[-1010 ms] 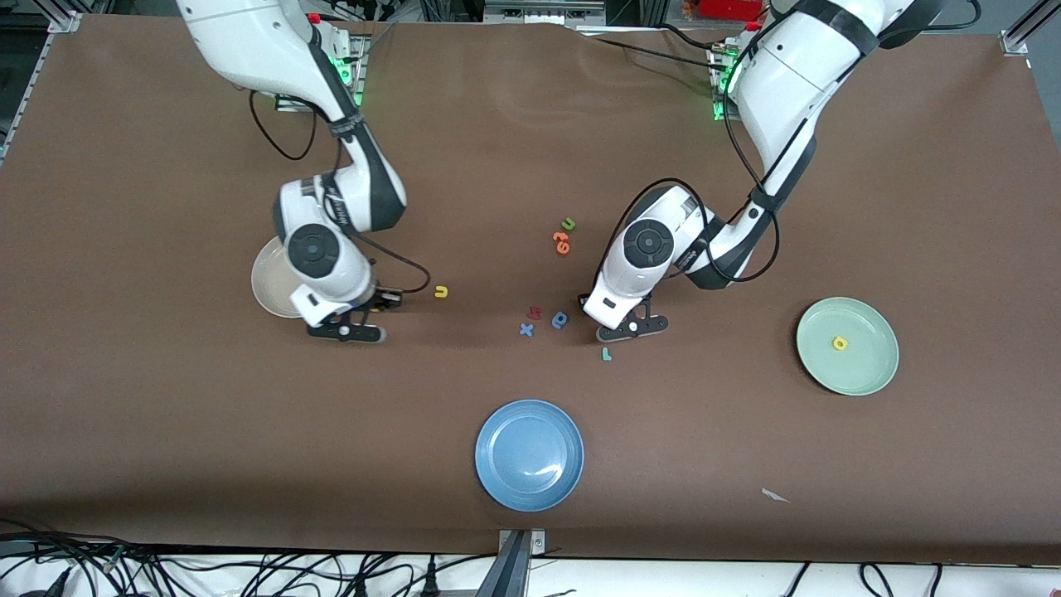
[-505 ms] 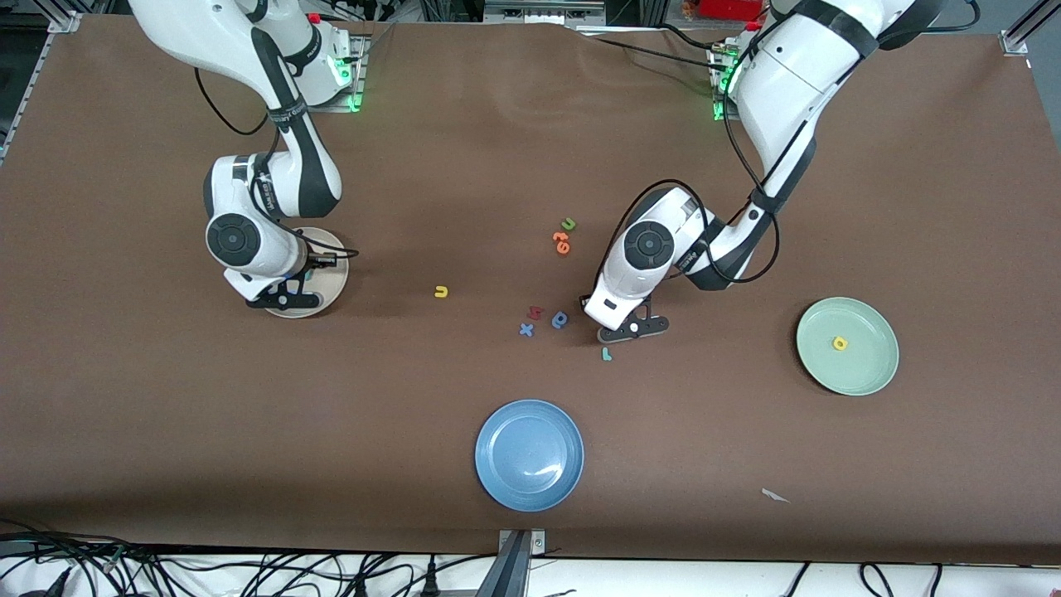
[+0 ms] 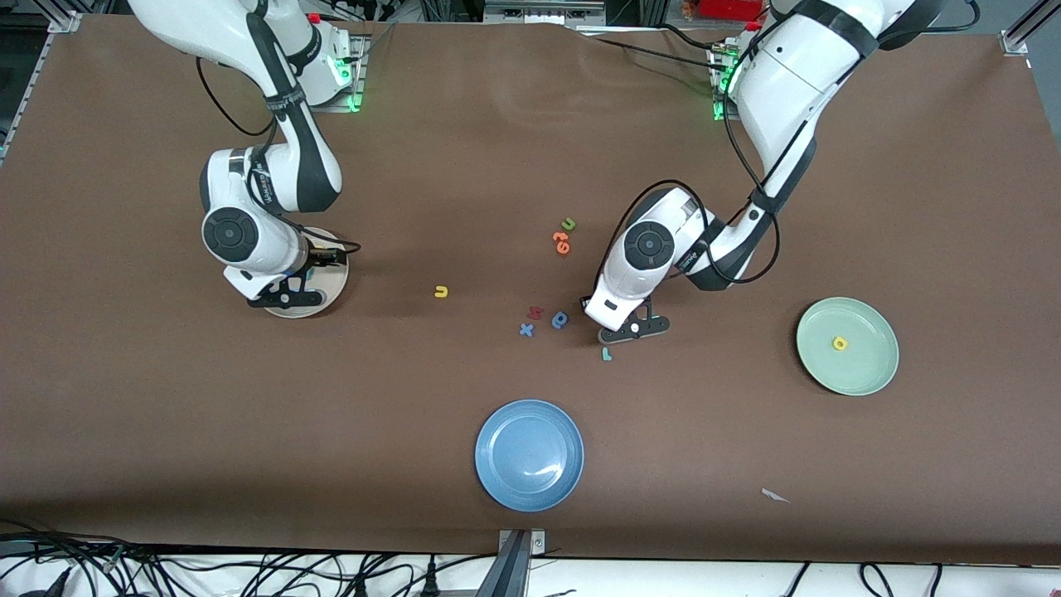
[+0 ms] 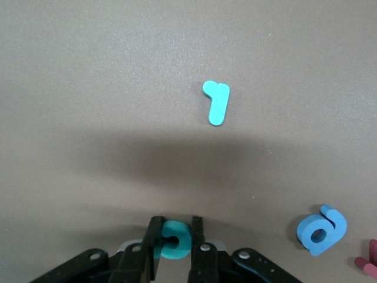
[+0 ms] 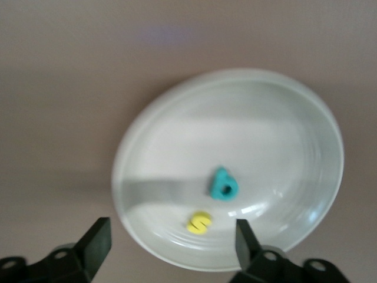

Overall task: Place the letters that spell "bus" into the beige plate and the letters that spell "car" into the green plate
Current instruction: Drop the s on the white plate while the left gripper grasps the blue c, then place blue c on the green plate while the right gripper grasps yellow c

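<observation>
Teal foam shows between the left gripper's (image 4: 174,243) black fingers (image 4: 154,242), which are pressed in on a small teal foam "c" (image 4: 175,240) lying on the brown table (image 3: 746,464), in the middle of the table toward the left arm's end. Just nearer the front camera than that gripper lies the teal hook-shaped foam "r" (image 4: 216,102), apart from it and flat on the table. Beside the gripper, toward the right arm's end, sit a blue round-bowled foam letter (image 3: 560,319), a small red foam piece (image 3: 535,313) and a blue foam "x" (image 3: 526,329), close together. Farther from the front camera are two orange foam letters (image 3: 561,241) with a green foam "u" (image 3: 569,223) just beside them. A yellow foam "u" (image 3: 441,291) lies alone between this cluster and the round cream-beige plate (image 3: 331,290). Over that plate hangs the right gripper (image 5: 171,242), its fingers (image 5: 97,239) spread wide with nothing between them (both tips frame the plate in the right wrist view). In the plate lie a teal foam "b" (image 5: 223,184) and a yellow foam "s" (image 5: 199,222), near each other but apart. Toward the left arm's end, the round pale mint-green plate (image 3: 870,373) holds a yellow foam "a" (image 3: 840,342). A round blue plate (image 3: 497,481) sits nearest the front camera.
</observation>
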Controlling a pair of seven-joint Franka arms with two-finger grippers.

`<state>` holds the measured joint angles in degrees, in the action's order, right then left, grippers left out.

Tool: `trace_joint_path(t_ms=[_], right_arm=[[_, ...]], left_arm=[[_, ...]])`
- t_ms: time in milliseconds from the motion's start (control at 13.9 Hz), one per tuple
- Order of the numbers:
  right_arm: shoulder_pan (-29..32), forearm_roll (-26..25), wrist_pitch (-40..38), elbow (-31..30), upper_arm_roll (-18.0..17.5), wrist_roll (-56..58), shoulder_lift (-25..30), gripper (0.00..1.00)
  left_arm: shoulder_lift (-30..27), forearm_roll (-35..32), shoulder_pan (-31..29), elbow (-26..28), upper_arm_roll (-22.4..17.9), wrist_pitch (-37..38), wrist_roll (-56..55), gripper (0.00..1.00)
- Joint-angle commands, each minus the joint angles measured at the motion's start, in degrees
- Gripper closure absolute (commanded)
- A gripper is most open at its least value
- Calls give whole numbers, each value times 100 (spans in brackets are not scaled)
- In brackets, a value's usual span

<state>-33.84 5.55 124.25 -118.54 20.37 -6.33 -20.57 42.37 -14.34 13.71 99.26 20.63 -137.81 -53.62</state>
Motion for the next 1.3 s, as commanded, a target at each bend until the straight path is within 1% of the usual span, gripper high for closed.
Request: trace_joint_path(t_ms=[0,72,144,216,288,361,505,577,649,865,1010,1154,1226], right_arm=[[-53,304,45,541,-401,-176,-174,11],[-70,593,212,656,-620,-176,-288,13],[-79,840,431,691,-805,-185,-411,17],[-123,1017,686,692,-929,-341,-517,17],[-202,1097,888,692,-956,-839,-622,17],[-315,1063,1064,709,-965,-1305,-719,17],[-745,1045,1521,762,-939,-2175,-1044,17],[-852,1036,1775,780,-939,-2563,-1150,18],[-879,1027,1848,884,-939,-2741,-1238,23],[-923,992,1875,973,-921,-2769,-1422,39],[-923,747,1875,973,-921,-2786,-1441,42],[-932,728,1892,982,-921,-2786,-1441,43],[-941,720,1927,982,-921,-2795,-1467,46]], left_arm=[[43,-95,44,-126,-59,9,-62,88],[-1,-104,9,-161,-59,52,-27,90],[-53,-104,-78,-266,-59,174,96,91],[-80,-104,-175,-336,-59,332,227,91],[-115,-104,-263,-398,-50,482,385,93],[-185,-104,-394,-425,-50,657,674,94],[-299,-95,-772,-425,-15,878,1315,94],[-317,-95,-956,-425,-15,974,1693,94],[-370,-95,-1176,-425,-24,1028,2088,95],[-466,-104,-1791,-425,-50,1230,3266,95],[-519,-104,-2239,-416,-50,1256,4075,95],[-572,-113,-2600,-416,-59,1327,4699,95],[-598,-113,-2776,-407,-59,1327,5050,95]])
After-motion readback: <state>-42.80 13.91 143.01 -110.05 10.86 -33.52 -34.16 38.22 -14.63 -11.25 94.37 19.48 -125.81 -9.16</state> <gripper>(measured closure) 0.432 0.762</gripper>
